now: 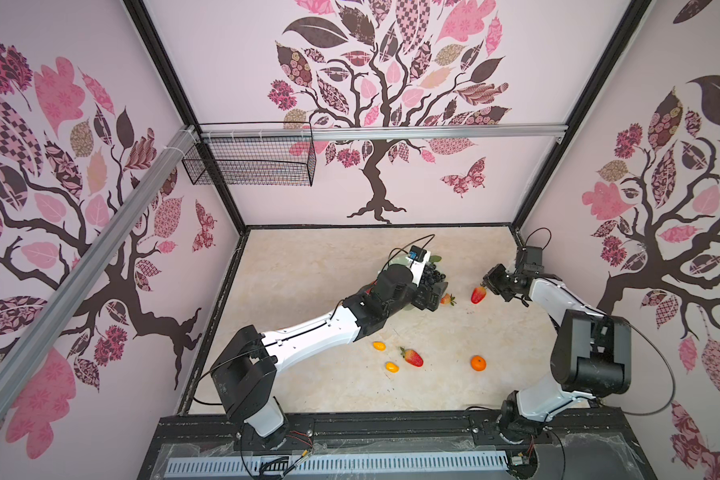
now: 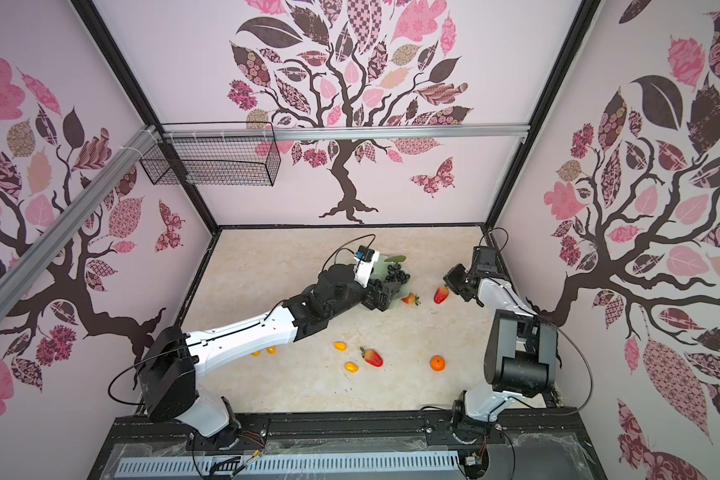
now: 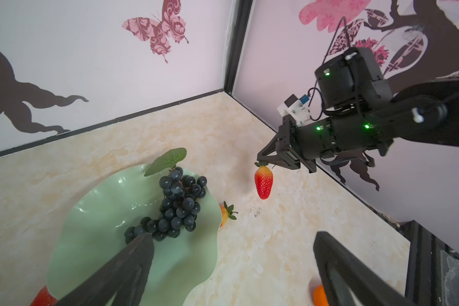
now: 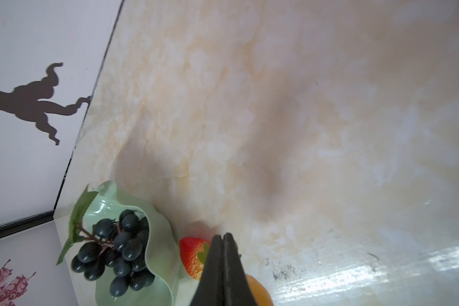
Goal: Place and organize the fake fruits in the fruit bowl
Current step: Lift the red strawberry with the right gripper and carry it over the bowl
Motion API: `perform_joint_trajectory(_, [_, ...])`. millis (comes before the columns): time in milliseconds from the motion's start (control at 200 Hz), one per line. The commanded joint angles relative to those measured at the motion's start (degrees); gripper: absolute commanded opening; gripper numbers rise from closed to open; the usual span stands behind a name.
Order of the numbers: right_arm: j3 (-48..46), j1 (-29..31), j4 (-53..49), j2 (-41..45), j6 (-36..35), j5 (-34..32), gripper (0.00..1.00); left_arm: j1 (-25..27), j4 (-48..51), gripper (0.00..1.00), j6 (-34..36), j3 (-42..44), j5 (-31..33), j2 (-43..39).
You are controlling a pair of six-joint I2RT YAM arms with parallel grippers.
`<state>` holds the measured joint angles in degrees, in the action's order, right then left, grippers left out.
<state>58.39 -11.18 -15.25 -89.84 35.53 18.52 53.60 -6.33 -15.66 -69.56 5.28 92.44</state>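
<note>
The mint-green fruit bowl [image 3: 96, 225] holds a dark grape bunch [image 3: 175, 206] with a green leaf. My left gripper [image 3: 233, 243] hovers open over the bowl's near rim, one finger tip close to the grapes, nothing between its fingers. My right gripper [image 3: 263, 162] is shut on the green cap of a red strawberry [image 3: 263, 182], which hangs below it to the right of the bowl, seen in both top views [image 1: 478, 294] [image 2: 441, 294]. Another strawberry [image 3: 224, 214] lies against the bowl's rim. In the right wrist view the shut fingers [image 4: 217, 254] hide the held strawberry.
On the table nearer the front lie a strawberry [image 1: 412, 357], a round orange [image 1: 478, 363] and two small yellow-orange ovals [image 1: 378, 345] [image 1: 391, 367]. An orange-coloured fruit [image 3: 319, 295] sits beside the left gripper. A black wire basket [image 1: 250, 160] hangs on the back wall.
</note>
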Motion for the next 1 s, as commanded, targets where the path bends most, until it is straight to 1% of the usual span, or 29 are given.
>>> perform_joint_trajectory(0, [-0.5, 0.0, -1.8, 4.6, -3.5, -1.4, 0.00, -1.1, 0.7, 0.98, -3.2, -0.1, -2.4, -0.7])
perform_joint_trajectory(190, [0.0, 1.4, -2.3, 9.2, -5.7, -0.1, 0.00, -2.7, 1.5, 0.98, -5.4, -0.6, -3.8, -0.2])
perform_joint_trajectory(410, [2.1, 9.0, -2.9, 11.4, -10.3, -4.2, 0.00, -5.7, 2.2, 0.98, -10.0, -0.9, -6.3, 0.6])
perform_joint_trajectory(560, [3.0, 11.8, -2.1, 10.9, -12.8, -3.0, 0.00, -9.8, 1.1, 0.98, -15.4, -0.7, -10.8, 1.4])
perform_joint_trajectory(740, [5.0, 17.4, -2.7, 9.5, -17.8, -4.8, 0.00, -15.9, -1.4, 0.98, -23.7, -1.0, -18.5, 4.1])
perform_joint_trajectory(820, [6.4, 19.7, -3.2, 8.3, -19.7, -4.7, 0.00, -18.3, -2.5, 0.98, -26.5, -1.1, -21.5, 5.1])
perform_joint_trajectory(925, [8.7, 22.8, -4.8, 6.0, -22.1, -4.6, 0.00, -20.3, -2.5, 0.98, -28.2, -1.0, -22.6, 5.6])
perform_joint_trajectory(995, [10.5, 25.1, -6.3, 4.2, -23.7, -6.0, 0.00, -21.2, -2.5, 0.98, -29.4, -0.6, -22.9, 5.9])
